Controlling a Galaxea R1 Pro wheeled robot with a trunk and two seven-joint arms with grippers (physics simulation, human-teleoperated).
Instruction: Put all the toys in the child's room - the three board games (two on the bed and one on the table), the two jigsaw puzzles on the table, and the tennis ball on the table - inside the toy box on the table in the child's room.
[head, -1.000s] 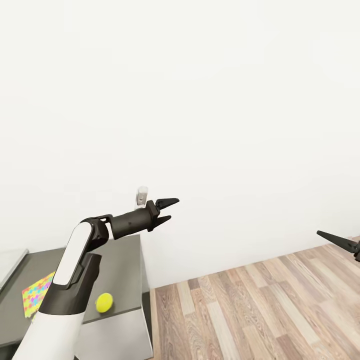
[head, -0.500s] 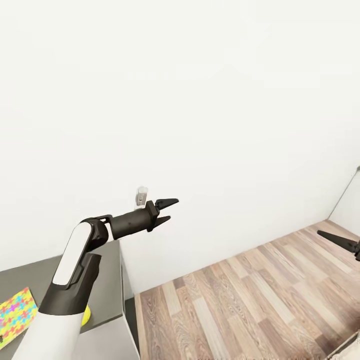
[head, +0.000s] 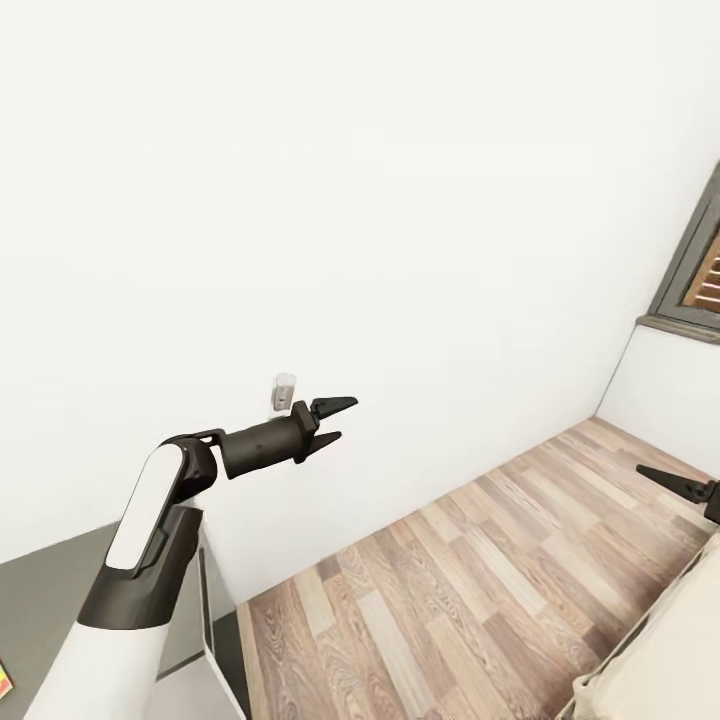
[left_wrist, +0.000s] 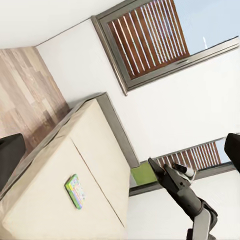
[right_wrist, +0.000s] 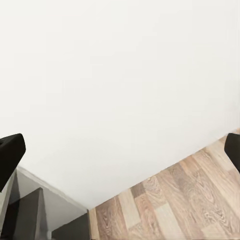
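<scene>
On the bed (left_wrist: 55, 200) lies what seems a board game (left_wrist: 76, 191), away from the headboard (left_wrist: 120, 135); windows (left_wrist: 150, 40) stand behind.

Bed (head: 660, 650) cropped at frame corner

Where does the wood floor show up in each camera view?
Head view: wood floor across the lower right, below the white wall.
Left wrist view: floor runs alongside the bed.
Right wrist view: floor meets the wall's base.
Shared landmark: that white wall.
</scene>
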